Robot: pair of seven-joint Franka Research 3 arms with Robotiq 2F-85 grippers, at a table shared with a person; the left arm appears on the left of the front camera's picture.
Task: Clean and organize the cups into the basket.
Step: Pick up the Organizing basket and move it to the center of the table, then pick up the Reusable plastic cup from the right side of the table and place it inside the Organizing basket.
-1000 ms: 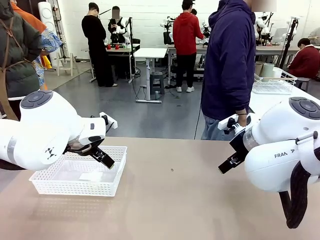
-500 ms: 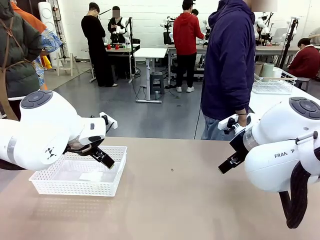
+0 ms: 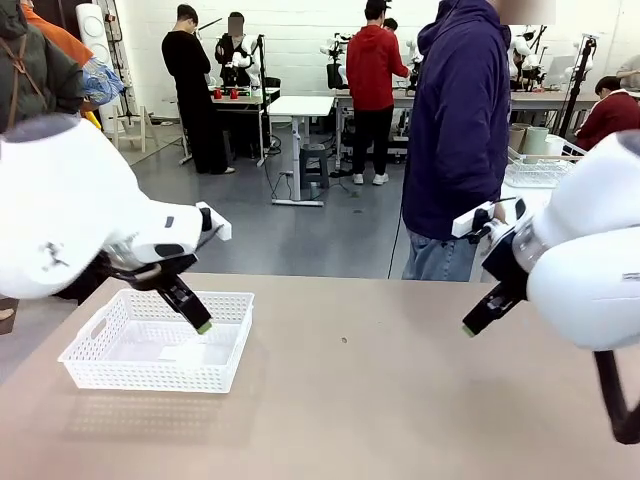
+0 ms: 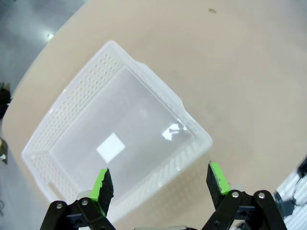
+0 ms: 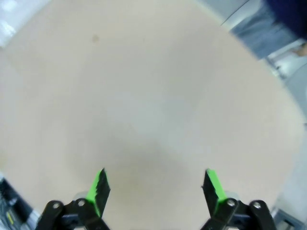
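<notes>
The white lattice basket (image 3: 232, 352) sits empty on the left of the tan table, and in the left wrist view the basket (image 4: 72, 103) lies right under the camera. My left gripper (image 3: 200, 322) hangs over its near right corner. In the left wrist view this gripper (image 4: 159, 182) is open and holds nothing. My right gripper (image 3: 472, 324) hovers over bare table at the right, and in its wrist view the gripper (image 5: 156, 184) is open and holds nothing. A tan cup (image 3: 517, 136) and a mint green cup (image 3: 538, 139) stand far back right by a wire basket (image 3: 533, 175).
A person in a navy hoodie (image 3: 458, 120) stands at the table's far edge, right of centre. A white side table (image 3: 520, 205) with the wire basket adjoins at the back right. A small dark speck (image 3: 344, 340) marks the tabletop's middle.
Both arms have lifted, their white bodies now larger and higher in the picture. The left gripper has shifted slightly left over the basket; the right gripper has moved right and a little up.
</notes>
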